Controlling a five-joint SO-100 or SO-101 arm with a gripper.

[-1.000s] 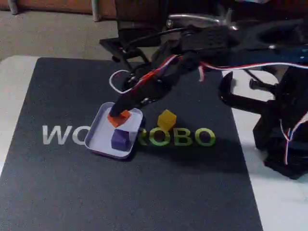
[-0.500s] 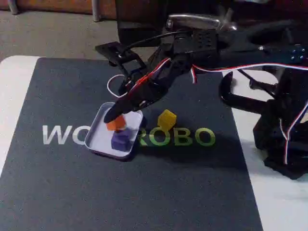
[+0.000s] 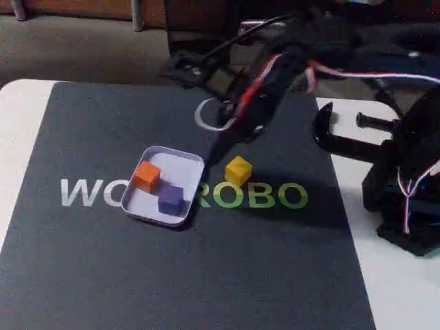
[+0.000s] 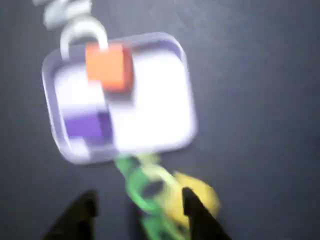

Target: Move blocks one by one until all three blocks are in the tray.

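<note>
Tray (image 3: 180, 163): pale lavender-white dish on the dark mat (image 3: 103, 261); in the fixed view its long axis runs from lower left to upper right, sitting over the gap between the mat's grey and green letters.
Orange block (image 3: 146, 176): inside the tray, at its left end, turned corner-on to the camera.
Purple block (image 3: 170, 199): inside the tray, at the near rim, just right of the orange one, apart from it.
Yellow block (image 3: 238, 170): on the mat, just right of the tray, above the green lettering.
Writing: grey "WO" left of the tray, green "ROBO" right of it; letters between are covered by the tray.
Gripper (image 4: 137, 212): in the wrist view two dark fingers stand spread apart with nothing between them; in the fixed view it hangs above and behind the tray's right end (image 3: 230, 137).
Change: a second ago the fingers held the orange block low in the tray; now it lies released and the arm has moved sideways.
</note>
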